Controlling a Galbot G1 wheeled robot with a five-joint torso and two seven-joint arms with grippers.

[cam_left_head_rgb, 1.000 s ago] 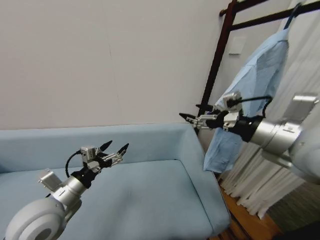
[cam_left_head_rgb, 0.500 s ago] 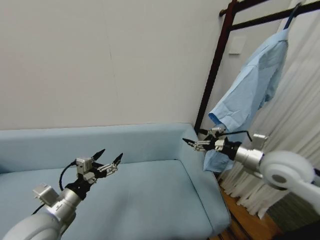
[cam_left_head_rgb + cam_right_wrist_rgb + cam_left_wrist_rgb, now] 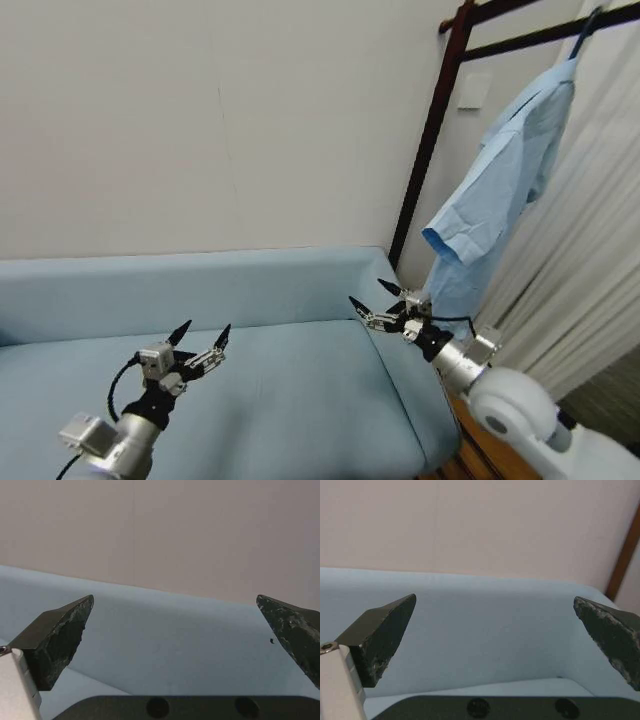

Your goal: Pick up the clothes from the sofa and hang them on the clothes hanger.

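Note:
A light blue shirt (image 3: 505, 185) hangs from the dark wooden clothes rack (image 3: 432, 130) at the right, beside the sofa's end. The pale blue sofa (image 3: 290, 400) spreads below with nothing lying on its seat. My left gripper (image 3: 202, 338) hovers open over the seat at the lower left, its fingers (image 3: 385, 637) wide apart and facing the sofa back (image 3: 485, 625). My right gripper (image 3: 374, 297) is open low over the sofa's right armrest, below the shirt, with nothing between its fingers (image 3: 57, 640).
A plain pale wall (image 3: 200, 120) rises behind the sofa. White curtains (image 3: 590, 270) hang at the far right behind the rack. Wooden floor (image 3: 480, 445) shows past the sofa's right end.
Both arms have come down. The right gripper dropped from shirt height beside the rack to just over the armrest. The left gripper sank lower over the seat.

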